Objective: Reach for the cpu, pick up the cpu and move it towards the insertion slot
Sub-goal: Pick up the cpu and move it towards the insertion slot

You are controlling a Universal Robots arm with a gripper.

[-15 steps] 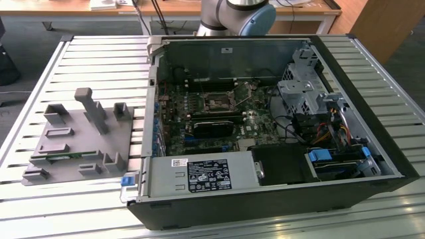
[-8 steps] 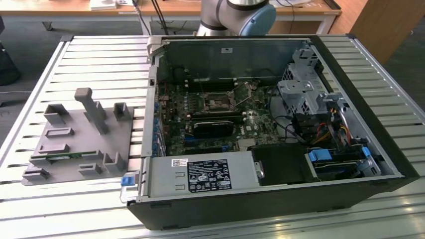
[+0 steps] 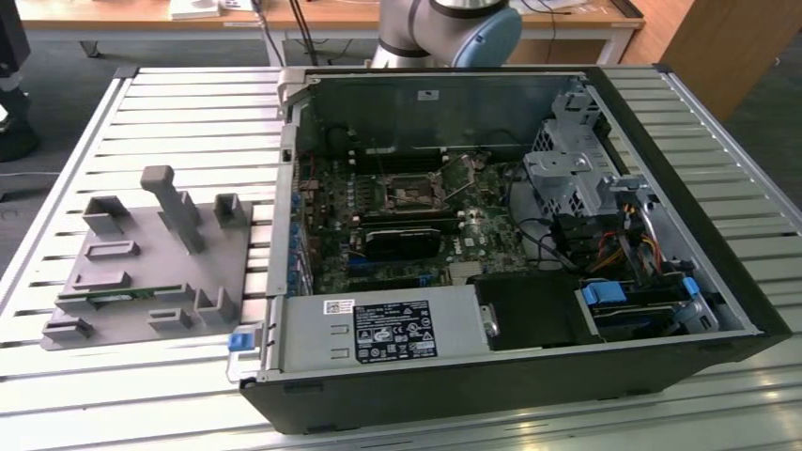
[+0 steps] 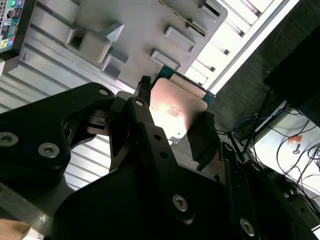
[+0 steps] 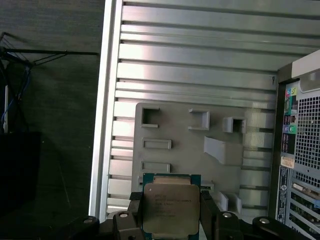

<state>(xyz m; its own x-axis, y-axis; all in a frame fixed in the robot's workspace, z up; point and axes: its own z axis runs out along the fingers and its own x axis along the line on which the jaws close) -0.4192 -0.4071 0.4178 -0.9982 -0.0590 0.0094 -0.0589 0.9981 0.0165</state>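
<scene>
One flat, square cpu [image 5: 167, 210] with a dull silver top is clamped between the gripper's [image 5: 170, 200] two black fingers [image 5: 207, 212] above one grey plastic tray [image 5: 175, 135], on the exterior view's left of the open case [image 3: 527, 385] holding one metal-framed insertion slot [image 3: 408, 194].

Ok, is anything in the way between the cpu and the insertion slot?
The cpu sits in the gripper over the grey fixture. In the exterior view the computer case's side wall rises between that fixture and the insertion slot; the slot itself looks uncovered.
</scene>
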